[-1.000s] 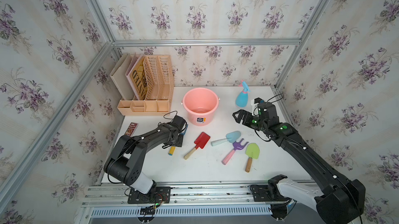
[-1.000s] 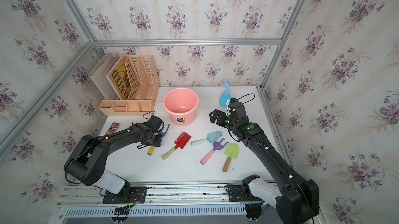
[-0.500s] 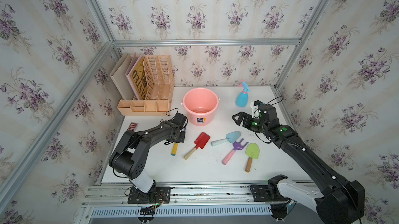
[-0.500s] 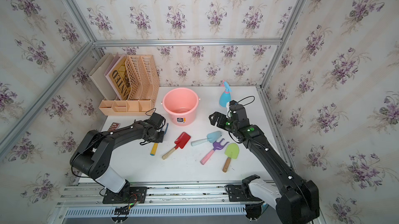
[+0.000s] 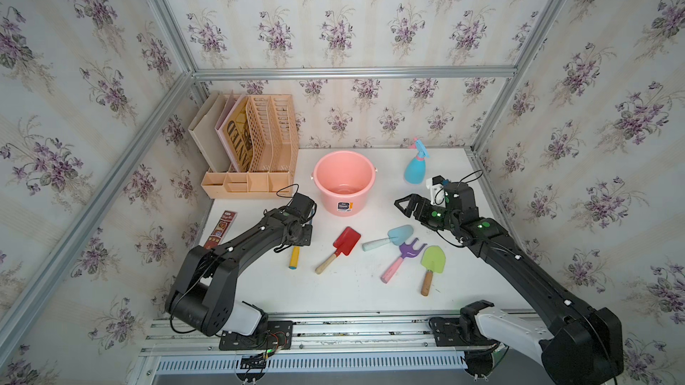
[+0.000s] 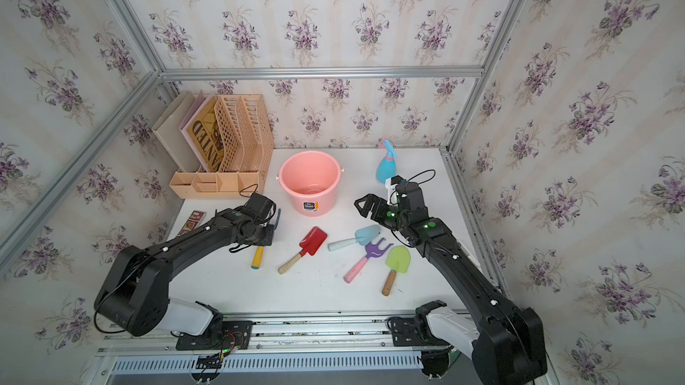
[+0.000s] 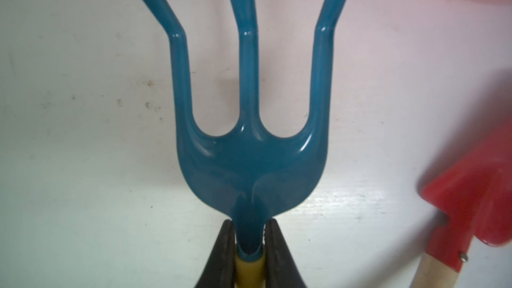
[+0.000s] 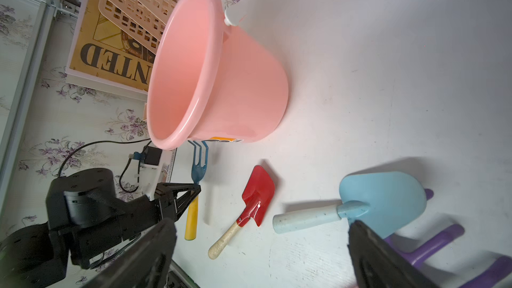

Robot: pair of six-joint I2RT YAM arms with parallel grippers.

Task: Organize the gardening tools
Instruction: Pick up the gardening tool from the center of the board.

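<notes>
My left gripper (image 7: 250, 225) is shut on the neck of the blue fork (image 7: 249, 161), just above its yellow handle (image 5: 294, 257), low at the table and left of the pink bucket (image 5: 333, 201). The fork's tines (image 8: 200, 150) point toward the bucket. A red trowel (image 5: 346, 242), a light-blue trowel (image 5: 400, 233), a purple fork (image 5: 407, 249) and a green trowel (image 5: 433, 259) lie in a row across the middle. The spray bottle (image 5: 414, 170) stands at the back right. My right gripper (image 5: 402, 205) hangs open and empty above the light-blue trowel (image 8: 388, 198).
A beige file organizer (image 5: 259, 149) with a book stands at the back left. A small brown packet (image 5: 221, 225) lies by the table's left edge, beside my left arm. Metal frame rails run along the front edge and corners.
My left gripper's jaws have shut on the blue fork's neck. The fork's handle has shifted slightly. The right gripper has drifted a little but stays open.
</notes>
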